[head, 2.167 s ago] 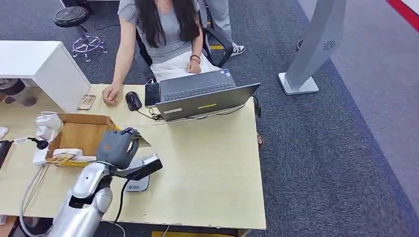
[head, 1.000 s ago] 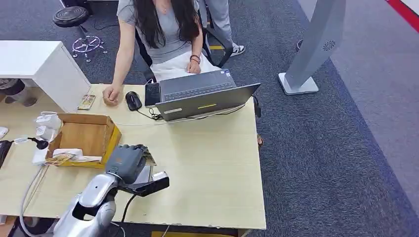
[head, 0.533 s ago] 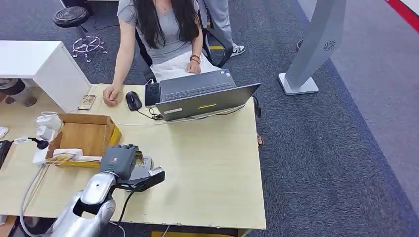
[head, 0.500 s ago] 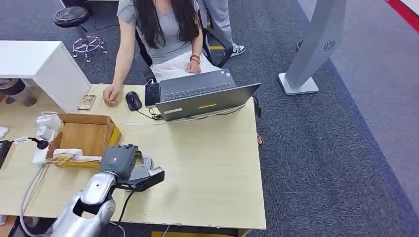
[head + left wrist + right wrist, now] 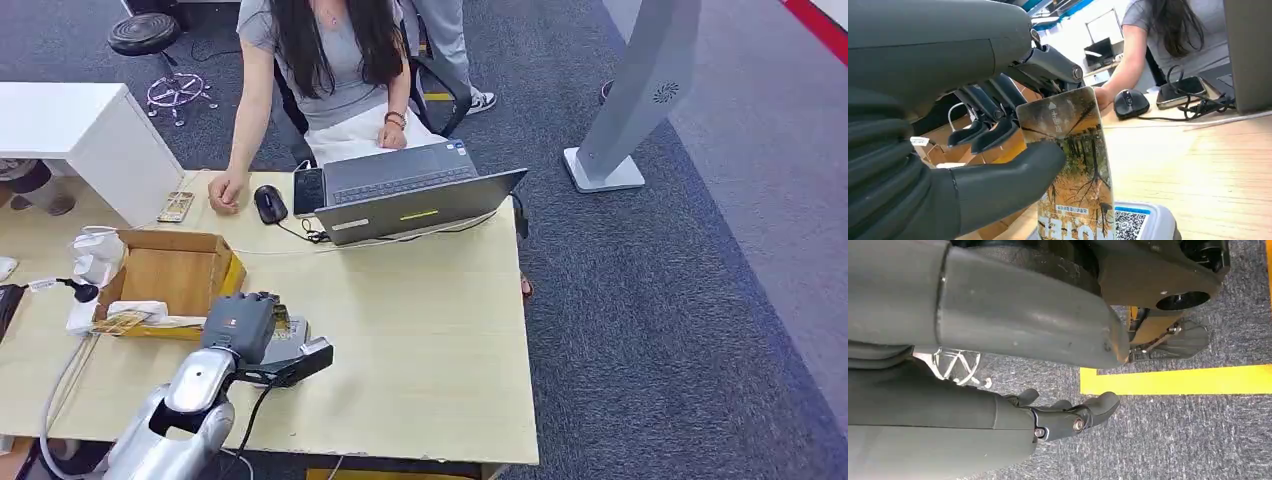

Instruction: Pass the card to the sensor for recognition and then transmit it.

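My left hand [image 5: 240, 325] pinches the card [image 5: 281, 320] between thumb and fingers near the table's front left. In the left wrist view the card [image 5: 1074, 165], printed with an autumn forest, stands upright with its lower edge just over the sensor [image 5: 1143, 225], a white reader with a QR code. I cannot tell if card and sensor touch. The sensor [image 5: 292, 340] lies partly hidden under my hand. My right hand [image 5: 998, 330] hangs over grey carpet, fingers apart and holding nothing.
An open cardboard box [image 5: 170, 275] sits just left of my hand. At the far table edge a seated person [image 5: 320, 60] has a laptop [image 5: 415, 205], mouse [image 5: 269, 203] and phone [image 5: 308, 190]. A grey kiosk stand [image 5: 640, 90] is on the carpet at the right.
My left hand came from beside the box down to the sensor with the card. It has barely moved in the last half second.
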`<state>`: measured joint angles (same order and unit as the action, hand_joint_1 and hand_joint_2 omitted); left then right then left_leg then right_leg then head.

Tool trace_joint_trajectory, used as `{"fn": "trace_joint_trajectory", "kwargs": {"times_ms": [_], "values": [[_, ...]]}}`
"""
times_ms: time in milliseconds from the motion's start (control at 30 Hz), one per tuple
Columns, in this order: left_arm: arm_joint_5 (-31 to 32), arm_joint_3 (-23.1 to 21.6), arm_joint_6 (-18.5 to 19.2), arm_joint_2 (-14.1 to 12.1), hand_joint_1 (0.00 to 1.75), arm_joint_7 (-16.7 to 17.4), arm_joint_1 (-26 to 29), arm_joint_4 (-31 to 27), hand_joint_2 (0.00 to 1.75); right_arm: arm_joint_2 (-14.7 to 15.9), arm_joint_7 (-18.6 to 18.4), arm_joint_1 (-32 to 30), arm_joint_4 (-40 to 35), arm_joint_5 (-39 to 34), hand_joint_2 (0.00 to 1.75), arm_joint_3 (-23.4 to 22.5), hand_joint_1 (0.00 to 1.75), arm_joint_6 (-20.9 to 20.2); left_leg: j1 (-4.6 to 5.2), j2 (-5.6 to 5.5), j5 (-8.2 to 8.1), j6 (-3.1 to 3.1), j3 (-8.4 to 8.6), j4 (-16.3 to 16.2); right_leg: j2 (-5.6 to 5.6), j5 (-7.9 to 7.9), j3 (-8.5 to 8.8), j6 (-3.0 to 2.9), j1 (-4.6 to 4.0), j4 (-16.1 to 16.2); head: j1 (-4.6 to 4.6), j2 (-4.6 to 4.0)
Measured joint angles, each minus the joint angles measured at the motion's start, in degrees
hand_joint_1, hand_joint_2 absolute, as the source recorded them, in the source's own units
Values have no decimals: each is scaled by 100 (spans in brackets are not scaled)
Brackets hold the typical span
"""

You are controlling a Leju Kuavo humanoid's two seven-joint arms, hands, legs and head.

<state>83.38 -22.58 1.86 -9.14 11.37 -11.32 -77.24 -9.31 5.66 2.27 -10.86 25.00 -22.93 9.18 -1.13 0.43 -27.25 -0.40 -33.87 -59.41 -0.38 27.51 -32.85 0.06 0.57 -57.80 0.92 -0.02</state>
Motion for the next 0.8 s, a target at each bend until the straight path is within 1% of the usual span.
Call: {"fn": "trace_joint_trajectory", "kwargs": {"times_ms": [800], "values": [[0, 0, -2, 0, 175, 0, -12, 57, 175, 0, -2, 0, 0, 0, 0, 0, 0, 0, 0, 0, 0, 0, 1, 0, 0, 0, 1, 0, 0, 0, -2, 0]]}}
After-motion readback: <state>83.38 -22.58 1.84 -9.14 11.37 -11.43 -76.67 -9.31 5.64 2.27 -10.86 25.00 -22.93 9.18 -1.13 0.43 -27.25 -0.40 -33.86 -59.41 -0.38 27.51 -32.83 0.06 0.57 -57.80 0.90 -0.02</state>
